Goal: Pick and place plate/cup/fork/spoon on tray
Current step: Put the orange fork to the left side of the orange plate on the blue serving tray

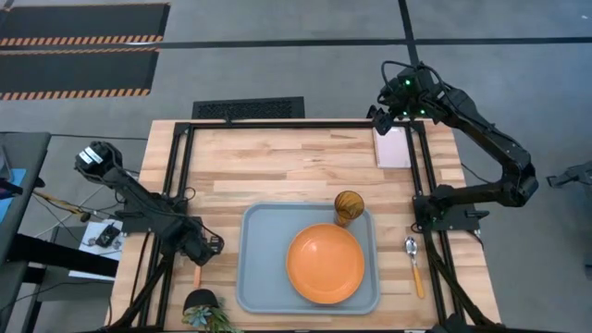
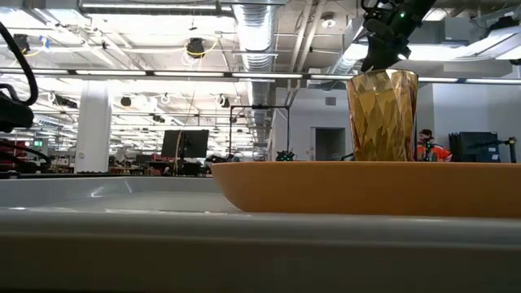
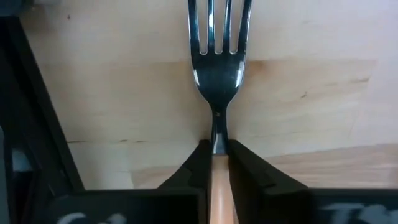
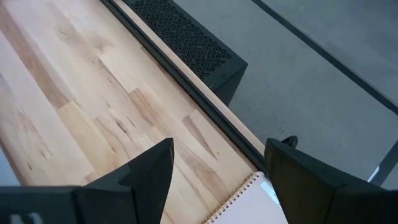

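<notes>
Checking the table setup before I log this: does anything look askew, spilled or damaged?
Nothing stands out. The plate lies flat in the tray, with the cup upright beside it. The spoon lies on the table right of the tray. The left gripper holds the fork; the right gripper hangs open over the far corner.

no text, label, brand or number can be read anywhere on the desk or in the room.

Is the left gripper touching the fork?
Touching. The left wrist view shows the left gripper with both fingers pressed against the fork at its neck.
</notes>
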You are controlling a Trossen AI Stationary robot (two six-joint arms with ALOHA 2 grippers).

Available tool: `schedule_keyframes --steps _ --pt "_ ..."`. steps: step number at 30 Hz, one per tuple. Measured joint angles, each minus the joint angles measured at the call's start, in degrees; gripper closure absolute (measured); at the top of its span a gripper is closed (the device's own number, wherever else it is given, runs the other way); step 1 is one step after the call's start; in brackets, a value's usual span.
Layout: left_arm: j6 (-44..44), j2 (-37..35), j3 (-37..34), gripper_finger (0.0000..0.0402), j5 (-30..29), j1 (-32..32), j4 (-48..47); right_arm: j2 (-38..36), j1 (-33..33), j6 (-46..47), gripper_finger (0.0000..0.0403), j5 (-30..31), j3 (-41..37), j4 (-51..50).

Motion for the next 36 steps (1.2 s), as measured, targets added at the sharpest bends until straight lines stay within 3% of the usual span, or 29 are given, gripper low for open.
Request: schedule_keyframes --steps 5,9,21,27,36 --pt "-0.03 -1.6 1.55 0.0392 -6.93 1.31 -3.36 0.0 0.0 -0.07 0.0129 0.0 0.0 -0.01" --pt "0.17 -3.33 2.93 0.0381 -8.12 3.21 -5.94 0.0 0.0 -0.45 0.0129 0.0 0.0 -0.01" --pt "7.85 -8.23 9.57 0.0385 -18.92 11.07 -4.74 0.0 0.0 -0.42 0.0129 0.0 0.0 -0.06" --pt "19.64 -3.34 14.45 0.0385 -18.74 17.05 1.65 0.0 -0.02 -0.42 0.0129 -0.08 0.0 -0.06" --pt "33.03 11.14 26.29 0.0384 -15.4 22.64 3.43 0.0 -0.02 -0.42 0.0129 -0.97 0.0 -0.21"
